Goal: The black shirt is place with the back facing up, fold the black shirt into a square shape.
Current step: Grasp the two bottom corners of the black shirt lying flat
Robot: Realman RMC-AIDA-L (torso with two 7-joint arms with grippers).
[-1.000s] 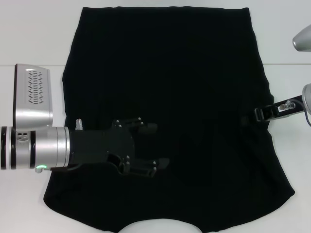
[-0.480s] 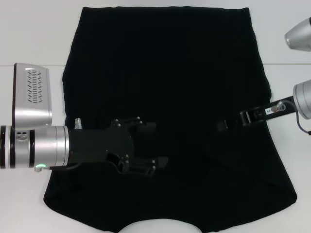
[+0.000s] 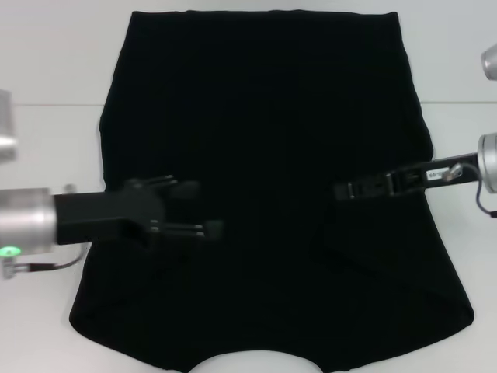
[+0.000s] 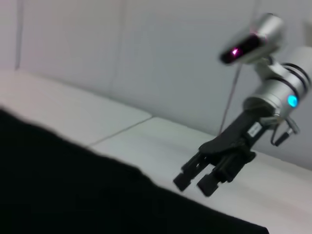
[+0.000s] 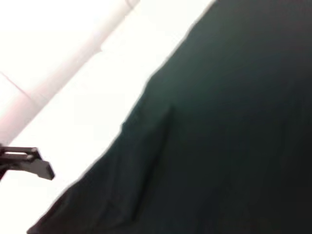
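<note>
1. Head view: we see the black shirt (image 3: 268,186) spread flat on the white tabletop (image 3: 46,70), long axis near-to-far. Our left gripper (image 3: 203,210) and right gripper (image 3: 340,190) hover over its middle, about equally near; the left's jaws are open, but we cannot tell the right's here.
2. Left wrist view: right gripper (image 4: 194,183) shows jaws slightly spread, shirt below.
3. Right wrist view: mostly shirt fabric.

Your head view cuts off the black shirt (image 3: 264,155) at the near edge; the left gripper (image 3: 190,210) blurs against it.
</note>
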